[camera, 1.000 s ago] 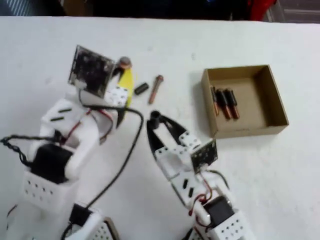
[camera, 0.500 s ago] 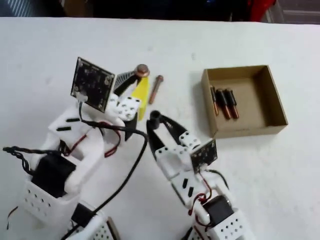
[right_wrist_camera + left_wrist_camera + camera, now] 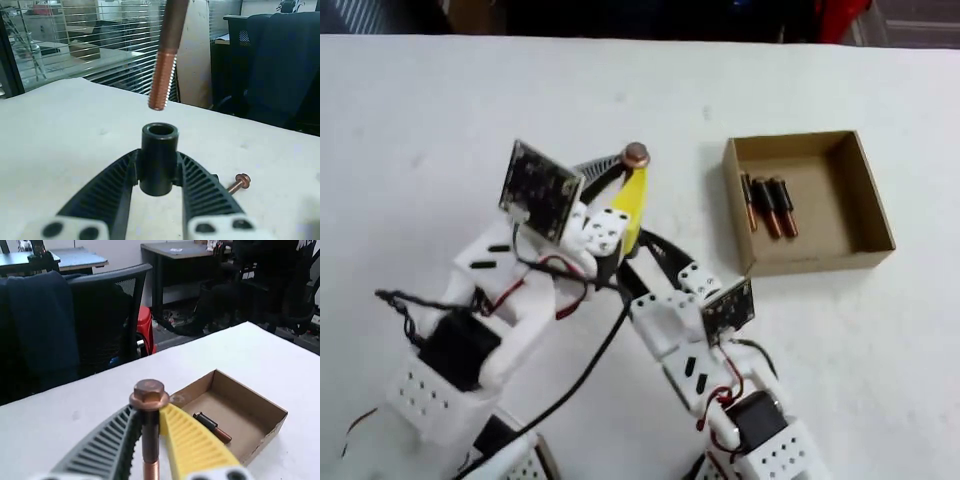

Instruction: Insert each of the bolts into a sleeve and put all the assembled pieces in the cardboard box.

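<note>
Surface: white table [image 3: 420, 100], matte and bare where it shows; a dark room edge lies beyond its far side.

High view, box: open brown cardboard box [image 3: 817, 262] toward the right arm's side of the table, with three assembled copper-and-black pieces [image 3: 768, 208] lying side by side against one inner wall.

High view, left gripper [image 3: 632, 165]: fingers pinched on a copper-coloured hex-head bolt [image 3: 636, 155], head uppermost, held above the table between the arms and the box.

High view, right gripper [image 3: 642, 252]: directly under the left one and partly covered by it.

Left wrist view: grey and yellow fingers clamp the bolt [image 3: 149, 395] just below its head, shank hanging straight down. Cardboard box [image 3: 260, 432] beyond, well apart. Behind: a mesh office chair [image 3: 100, 320] draped in dark cloth, and desks.

Right wrist view: black fingers closed around a short black cylindrical sleeve [image 3: 159, 157], upright with the bore facing up. The bolt's threaded tip [image 3: 164, 75] hangs just above the bore, not touching and slightly tilted. A second copper bolt [image 3: 239, 182] lies loose on the table behind. Window blinds [image 3: 115, 30] at back.

Reason for the hold: sleeve steadied as a socket and bolt gripped high so the thread is free, which I judge to be pre-insertion alignment.

Risk: the tilt may catch the rim.
</note>
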{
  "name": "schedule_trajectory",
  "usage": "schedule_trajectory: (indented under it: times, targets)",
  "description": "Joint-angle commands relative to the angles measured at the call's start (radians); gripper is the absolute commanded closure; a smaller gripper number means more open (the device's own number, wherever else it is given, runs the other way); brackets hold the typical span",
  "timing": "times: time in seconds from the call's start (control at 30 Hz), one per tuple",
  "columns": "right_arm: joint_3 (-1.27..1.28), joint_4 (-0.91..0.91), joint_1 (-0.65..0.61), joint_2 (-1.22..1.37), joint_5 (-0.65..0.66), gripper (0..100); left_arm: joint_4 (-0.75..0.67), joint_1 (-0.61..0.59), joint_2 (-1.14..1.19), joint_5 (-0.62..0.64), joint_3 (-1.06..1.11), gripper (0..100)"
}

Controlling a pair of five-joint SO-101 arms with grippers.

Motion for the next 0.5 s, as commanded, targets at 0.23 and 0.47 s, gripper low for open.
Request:
schedule_trajectory:
  times: [0.23,0.47]
  targets:
    - [0.009,-0.024,-0.008,-0.015,-0.002,98.1,-0.100,0.021,-0.177,0.100,0.133,98]
    - [0.009,-0.021,-0.010,-0.015,0.044,98.1,-0.098,0.021,-0.174,0.124,0.135,98]
